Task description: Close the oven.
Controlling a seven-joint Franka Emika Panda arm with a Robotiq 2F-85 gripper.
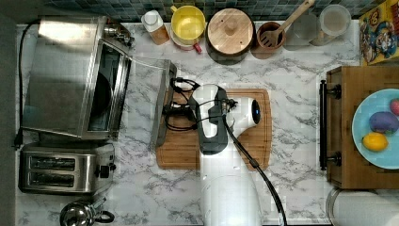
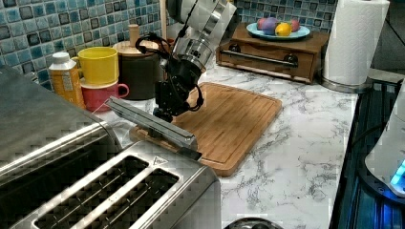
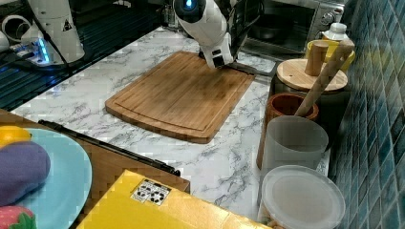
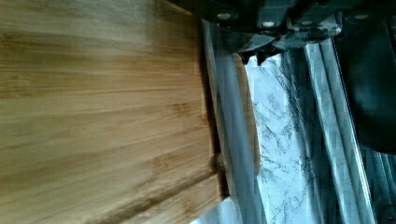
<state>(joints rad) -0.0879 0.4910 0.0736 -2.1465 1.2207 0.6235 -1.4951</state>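
Oven [image 1: 70, 75]: set at the top view's left on the marble desk [image 1: 291, 70], above a toaster [image 1: 63, 168]; glass door [image 1: 148, 99] dropped open, its handle edge over a cutting board [image 1: 254, 150]. Gripper [image 2: 162, 112]: positioned at the door handle [image 2: 153, 123]; fingers nearly closed.

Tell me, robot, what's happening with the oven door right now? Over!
Gripper down at the door handle. Oven door hanging open, flat over the cutting board edge. Nothing blocking the door's swing.
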